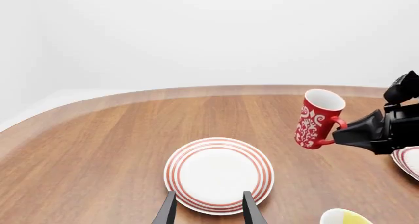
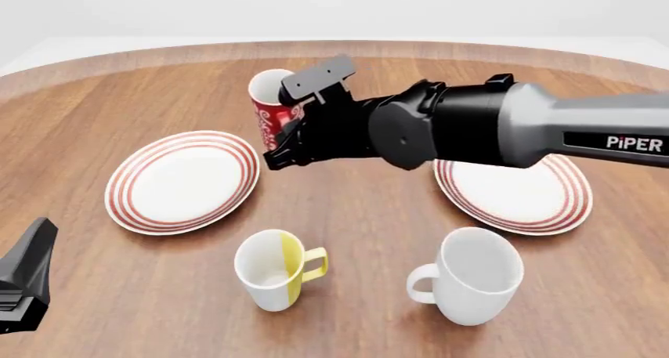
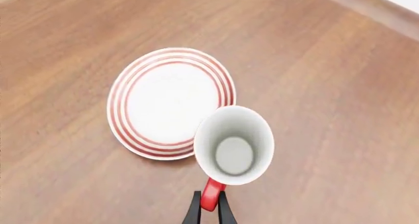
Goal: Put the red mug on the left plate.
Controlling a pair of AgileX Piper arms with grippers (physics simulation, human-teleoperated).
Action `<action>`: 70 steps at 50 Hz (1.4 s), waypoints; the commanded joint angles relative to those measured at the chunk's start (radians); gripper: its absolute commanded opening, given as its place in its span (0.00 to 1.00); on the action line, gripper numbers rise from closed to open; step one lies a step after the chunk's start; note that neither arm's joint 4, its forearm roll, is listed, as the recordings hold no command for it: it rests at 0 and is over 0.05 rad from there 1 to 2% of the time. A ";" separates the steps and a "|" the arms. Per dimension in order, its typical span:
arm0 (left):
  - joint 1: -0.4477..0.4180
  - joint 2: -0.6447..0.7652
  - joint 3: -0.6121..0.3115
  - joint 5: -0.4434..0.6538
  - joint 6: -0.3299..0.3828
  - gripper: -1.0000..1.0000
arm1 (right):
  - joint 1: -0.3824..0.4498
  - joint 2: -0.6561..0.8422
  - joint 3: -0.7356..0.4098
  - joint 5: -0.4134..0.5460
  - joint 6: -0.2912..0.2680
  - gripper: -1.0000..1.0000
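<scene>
The red mug with white swirls hangs in the air, a little tilted, just right of the left plate. My right gripper is shut on its red handle. In the right wrist view I look down into the mug's white inside, with the left plate beside and below it. In the left wrist view the mug is held above the table to the right of the plate. My left gripper is open and empty near that plate's near rim.
The second ringed plate lies at the right under my right arm. A white-and-yellow mug and a big white mug stand near the front edge. The table's straight far edge runs behind.
</scene>
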 commanded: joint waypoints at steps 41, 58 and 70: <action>0.000 0.000 0.000 0.000 0.000 1.00 | 0.065 0.230 -0.278 -0.005 0.012 0.00; 0.000 0.000 0.000 0.000 0.000 1.00 | 0.087 0.327 -0.387 -0.026 0.024 0.00; 0.000 0.000 0.000 0.000 0.000 1.00 | 0.107 0.390 -0.479 0.004 0.019 0.00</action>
